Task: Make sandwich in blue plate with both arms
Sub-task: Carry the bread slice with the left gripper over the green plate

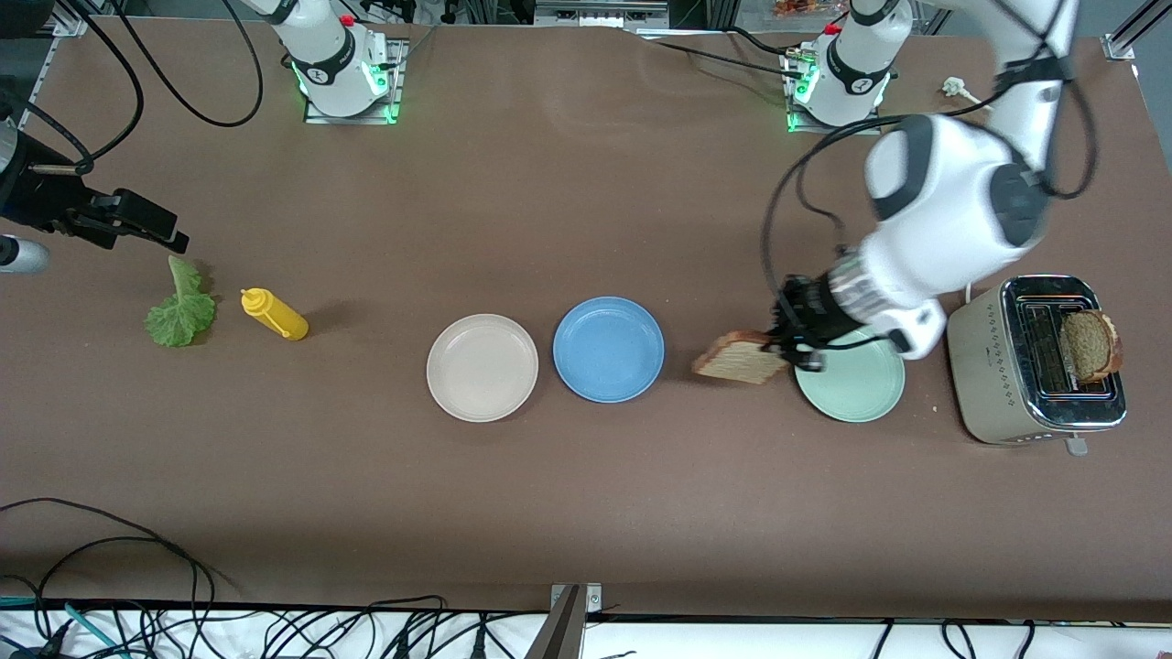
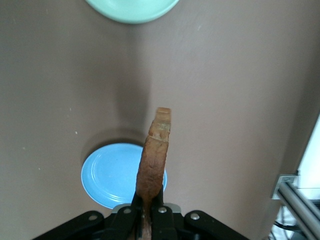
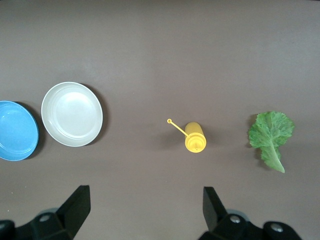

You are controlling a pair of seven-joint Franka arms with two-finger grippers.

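In the right wrist view alone, the right tool (image 3: 142,210) gapes.

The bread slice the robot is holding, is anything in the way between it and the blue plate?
Nothing visible is. The left end effector holds the bread slice in the air, over bare table between the mint-green plate and the blue plate. The blue plate has nothing on it.

Brown table (image 1: 568,513); perhaps white floor
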